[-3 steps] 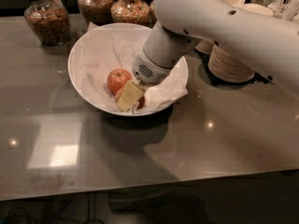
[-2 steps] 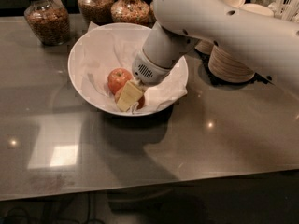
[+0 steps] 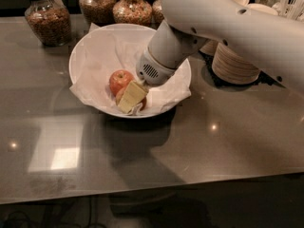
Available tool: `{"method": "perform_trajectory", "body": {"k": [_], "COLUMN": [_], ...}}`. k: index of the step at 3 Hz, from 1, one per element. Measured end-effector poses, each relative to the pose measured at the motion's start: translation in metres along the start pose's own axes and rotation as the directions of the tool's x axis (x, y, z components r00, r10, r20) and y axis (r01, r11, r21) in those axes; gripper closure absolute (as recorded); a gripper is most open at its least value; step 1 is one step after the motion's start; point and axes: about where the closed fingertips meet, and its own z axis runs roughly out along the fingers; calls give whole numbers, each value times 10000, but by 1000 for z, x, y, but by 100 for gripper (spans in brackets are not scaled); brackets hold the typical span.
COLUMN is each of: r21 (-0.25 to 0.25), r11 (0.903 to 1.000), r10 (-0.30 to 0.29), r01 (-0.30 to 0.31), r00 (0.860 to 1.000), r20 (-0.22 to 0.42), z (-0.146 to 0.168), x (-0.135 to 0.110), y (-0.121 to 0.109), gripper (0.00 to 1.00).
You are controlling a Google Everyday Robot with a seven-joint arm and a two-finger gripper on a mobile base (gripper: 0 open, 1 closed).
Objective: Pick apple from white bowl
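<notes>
– Two apples lie in the white bowl; which is wanted?
– The darker apple, by the near wall, mostly hidden under the gripper. Whether it grips anything cannot be told. Once it is surely free, close squarely across the fruit, then lift straight up.
– Obstacles?
– The orange-red apple just behind, and the crumpled paper lining, which may snag. Jars and stacked paper bowls stand beyond the rim.

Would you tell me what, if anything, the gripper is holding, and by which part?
It cannot be told: the gripper sits in the large white paper-lined bowl, covering most of the small darker red apple.
</notes>
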Motion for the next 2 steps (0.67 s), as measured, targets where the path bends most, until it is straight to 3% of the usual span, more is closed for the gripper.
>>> {"method": "perform_trajectory", "body": {"k": [2], "r21": [-58], "r11": [9994], "r10": [-329], "r01": [340], "r00": [9902], "r20": [1356], "z": [-42], "x": [-10], "y": [-7], "gripper": [100]}}
